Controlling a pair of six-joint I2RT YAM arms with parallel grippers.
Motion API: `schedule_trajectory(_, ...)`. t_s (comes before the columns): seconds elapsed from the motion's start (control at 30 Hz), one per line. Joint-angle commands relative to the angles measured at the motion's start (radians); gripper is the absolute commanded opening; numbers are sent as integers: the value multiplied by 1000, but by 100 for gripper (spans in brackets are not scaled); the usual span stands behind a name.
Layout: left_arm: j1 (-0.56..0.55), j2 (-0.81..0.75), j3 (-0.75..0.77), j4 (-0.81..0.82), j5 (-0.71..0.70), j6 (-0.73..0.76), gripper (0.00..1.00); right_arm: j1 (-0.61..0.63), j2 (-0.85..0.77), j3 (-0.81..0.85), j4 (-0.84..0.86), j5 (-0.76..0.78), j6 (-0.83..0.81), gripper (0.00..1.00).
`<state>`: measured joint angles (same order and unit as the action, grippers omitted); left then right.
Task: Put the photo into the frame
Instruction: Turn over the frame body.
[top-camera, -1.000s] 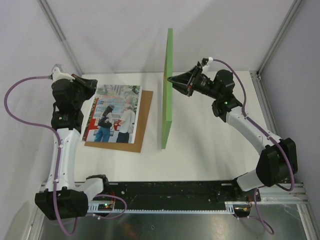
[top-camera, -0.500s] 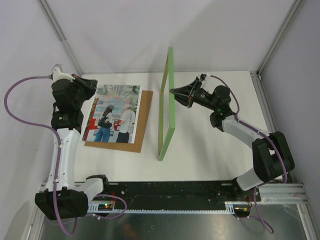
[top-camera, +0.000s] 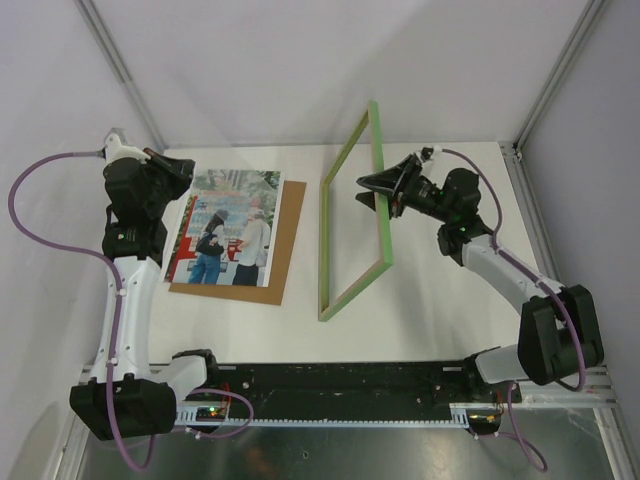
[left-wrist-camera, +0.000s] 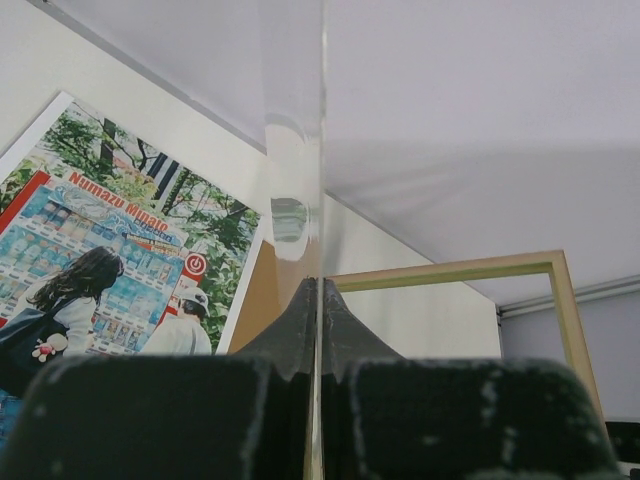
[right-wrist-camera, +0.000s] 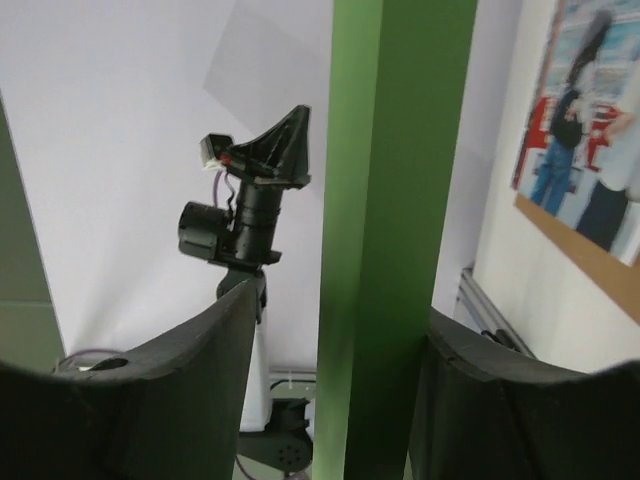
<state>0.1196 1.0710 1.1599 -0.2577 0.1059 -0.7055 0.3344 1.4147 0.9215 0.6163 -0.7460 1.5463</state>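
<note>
Photo (top-camera: 225, 228), a colour print of two people facing blue and red vending machines, lies flat and face up just in front of the left jaws (top-camera: 185, 168). It rests on a brown backing board (top-camera: 285, 240), which sticks out past the print's right and near edges. The print is well apart from the right jaws (top-camera: 372, 190), on the far side of the frame (top-camera: 324, 250) from them.

That frame is green and stands on one long edge on the white counter (top-camera: 430, 300), between the two arms. It tilts so that its raised long rail leans toward the right arm. Only white counter shows through its opening. From the left wrist its back shows as pale wood (left-wrist-camera: 450, 270).

The raised rail passes between the right jaws. In the right wrist view they are spread, with the green bar (right-wrist-camera: 395, 200) running up between the two fingers and a clear gap on one side. Whether the other finger touches the bar I cannot tell.

The left jaws (left-wrist-camera: 318, 290) are pressed together. A thin clear sheet (left-wrist-camera: 290, 215) rises edge-on from the seam between them, pinched there.

Bare counter lies to the right of the frame, beneath and beyond the right jaws, and a narrower strip separates the frame's resting edge from the backing board. White walls close in the counter at the back and on both sides.
</note>
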Motion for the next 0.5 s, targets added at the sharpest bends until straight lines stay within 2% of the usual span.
schedule_trajectory(0.0, 10, -27, 8, 40, -14, 22, 0, -53, -98, 3, -283, -14, -212, 60)
schedule_trajectory(0.3, 10, -22, 18, 40, 16, 32, 0, -176, -192, -2, -967, 104, -769, 63)
schedule_trajectory(0.47, 10, -13, 22, 39, 63, 34, 0, -213, -184, -80, -1062, 197, -935, 63)
